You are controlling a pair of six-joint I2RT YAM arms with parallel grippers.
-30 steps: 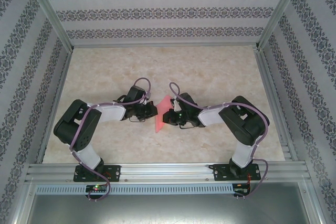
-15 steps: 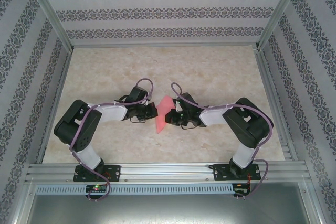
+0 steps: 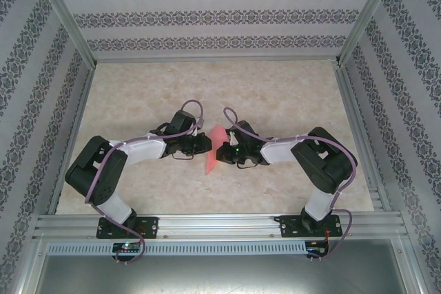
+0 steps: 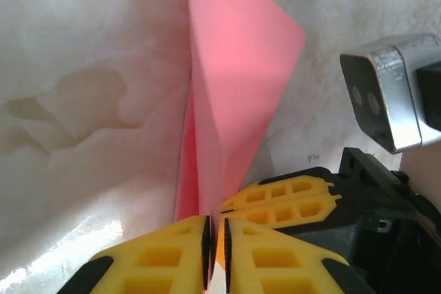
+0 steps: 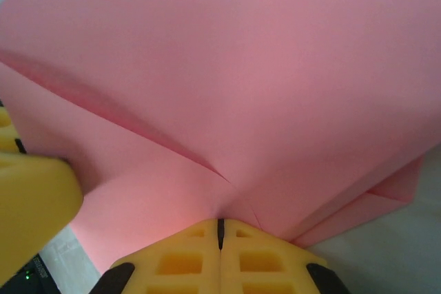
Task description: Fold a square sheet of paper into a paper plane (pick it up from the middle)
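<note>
1. Yellow ribbed-plastic fingers of the left gripper, faced with black pads, stand almost together. The folded lower edge of the thin, matte salmon-pink paper sheet lies loose in the slit between them. So loose a fit could let that edge slide out.
2. Just beside it, the right gripper, of the same yellow plastic, is clamped tight on the sheet from the opposite side. If the two arms pull or twist unevenly, the thin paper may tear or take a stray crease.
3. The sheet stands on edge between the two grippers. It is folded into a tapering wedge with one sharp ridge and a shallow slanting crease, and is not yet a dart. Whether its lower tip touches the table I cannot tell.
4. Beneath it lies the smooth, beige marbled tabletop. A dropped sheet would lie flat there and be hard to pinch up again.
5. Farthest off are striped, patterned walls and aluminium frame rails.
</note>
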